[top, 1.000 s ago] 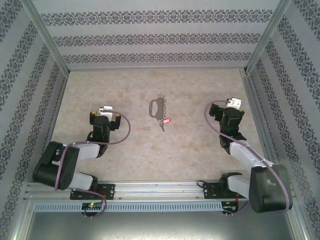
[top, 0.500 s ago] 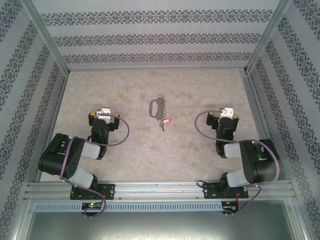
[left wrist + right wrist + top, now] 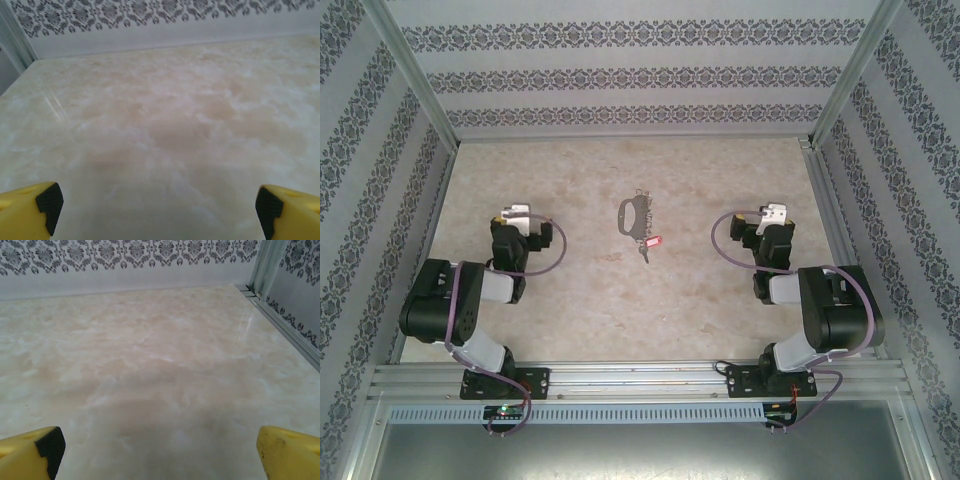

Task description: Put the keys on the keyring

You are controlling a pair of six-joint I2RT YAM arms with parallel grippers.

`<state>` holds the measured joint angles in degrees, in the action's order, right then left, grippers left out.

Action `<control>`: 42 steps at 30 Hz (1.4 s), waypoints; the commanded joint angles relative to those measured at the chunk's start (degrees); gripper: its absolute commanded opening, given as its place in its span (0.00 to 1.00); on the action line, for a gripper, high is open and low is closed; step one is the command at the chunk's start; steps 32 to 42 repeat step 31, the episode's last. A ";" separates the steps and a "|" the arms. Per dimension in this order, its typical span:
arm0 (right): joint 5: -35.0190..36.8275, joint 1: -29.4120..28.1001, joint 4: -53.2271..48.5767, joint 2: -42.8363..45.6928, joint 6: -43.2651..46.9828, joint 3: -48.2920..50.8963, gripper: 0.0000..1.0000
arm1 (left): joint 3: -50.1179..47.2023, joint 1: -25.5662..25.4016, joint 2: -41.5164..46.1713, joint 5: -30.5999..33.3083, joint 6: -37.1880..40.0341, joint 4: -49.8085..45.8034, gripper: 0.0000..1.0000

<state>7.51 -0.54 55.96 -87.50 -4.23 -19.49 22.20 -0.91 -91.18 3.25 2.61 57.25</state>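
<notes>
The keyring (image 3: pixel 630 214) lies flat at the table's middle, a grey D-shaped loop with small silvery clips (image 3: pixel 646 216) along its right edge. The key (image 3: pixel 653 241), red-headed with a short silver shaft, rests just below the clips, touching or nearly touching them. My left gripper (image 3: pixel 518 224) sits well to the left of the ring, low over the table. Its yellow fingers (image 3: pixel 49 204) stand wide apart, so it is open and empty (image 3: pixel 157 210). My right gripper (image 3: pixel 768 224) sits well to the right, also open and empty (image 3: pixel 160 450), with its fingers (image 3: pixel 50 446) at the frame's corners.
Patterned walls enclose the beige marbled table (image 3: pixel 620 300) on three sides. Metal frame posts (image 3: pixel 840 90) stand at the back corners and a rail (image 3: pixel 280 325) runs along the right edge. Both arms reach out over the table.
Both arms still reach out over the table. The left gripper shifted slightly left, the right gripper slightly left. Key and keyring have not moved.
</notes>
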 commanded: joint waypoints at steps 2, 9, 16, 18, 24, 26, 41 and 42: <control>3.41 -2.52 0.01 -0.09 1.98 -1.06 0.98 | 0.83 1.43 0.47 -4.12 -3.23 -5.87 1.00; 5.69 -3.88 1.82 -0.37 2.79 -0.55 0.98 | 0.85 1.57 0.47 -4.30 -3.32 -5.75 1.00; 4.80 -3.50 1.26 -0.31 2.57 -0.64 0.98 | 0.66 1.52 0.42 -4.05 -3.24 -5.49 1.00; 4.56 -3.42 1.00 -0.33 2.48 -0.81 0.98 | 0.66 1.43 0.42 -3.87 -3.14 -5.34 1.00; 4.03 -3.16 0.44 -0.44 2.39 -1.11 0.98 | 0.52 0.93 0.44 -2.09 -3.07 -5.11 1.00; 0.69 -1.61 -0.88 -0.47 1.50 -1.78 0.98 | 0.51 0.93 0.44 -2.15 -3.05 -5.07 1.00; -0.74 -1.57 -0.67 -0.21 2.07 -1.43 0.98 | 0.48 0.93 0.47 -2.02 -3.05 -5.08 1.00; -0.74 -1.57 -0.67 -0.21 2.07 -1.43 0.98 | 0.48 0.93 0.47 -2.02 -3.05 -5.08 1.00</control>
